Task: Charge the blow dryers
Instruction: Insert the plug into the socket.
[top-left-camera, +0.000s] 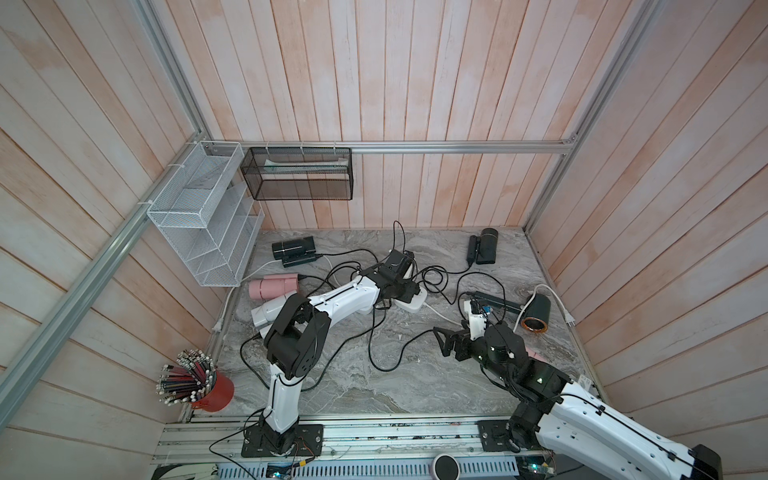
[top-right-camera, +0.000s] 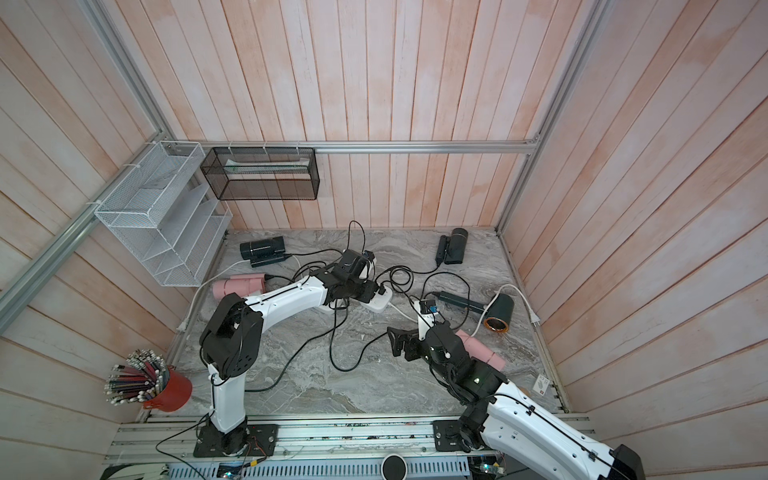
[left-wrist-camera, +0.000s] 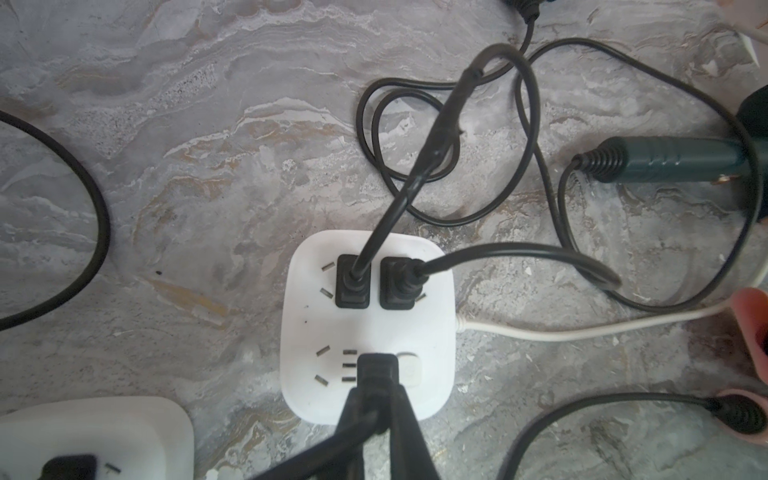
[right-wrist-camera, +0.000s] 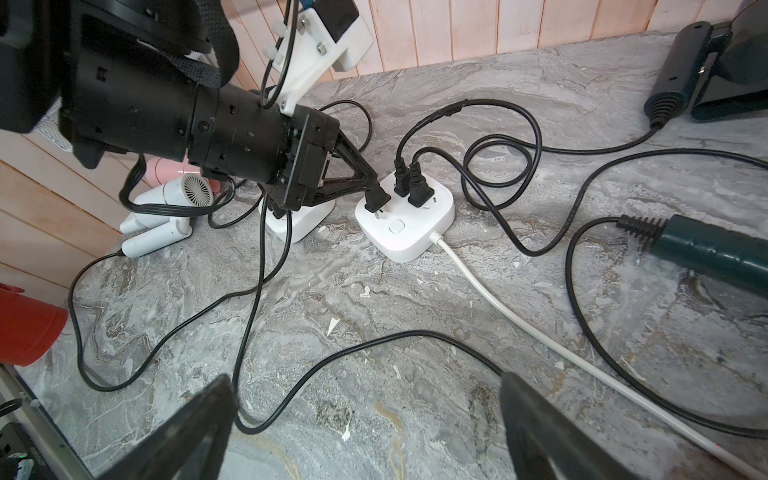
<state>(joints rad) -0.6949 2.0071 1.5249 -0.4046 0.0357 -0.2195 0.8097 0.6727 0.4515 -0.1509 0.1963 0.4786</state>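
The left gripper (right-wrist-camera: 368, 191) pinches a black plug (right-wrist-camera: 377, 200) tilted over the white power strip (right-wrist-camera: 415, 237). Its prongs show, so it looks not yet seated, while two plugs (right-wrist-camera: 420, 189) beside it are fully in. The right gripper (right-wrist-camera: 365, 415) hangs wide open and empty. In a top view, blow dryers (top-left-camera: 293, 249) ring the strip from nine through five o'clock. How many cords remain loose I cannot tell.

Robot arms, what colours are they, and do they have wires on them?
The left arm and right arm have smooth white shells with chunky black joints. A thin black cable runs along each white shell. The left gripper and right gripper are all black, with slim, pointed fingers.
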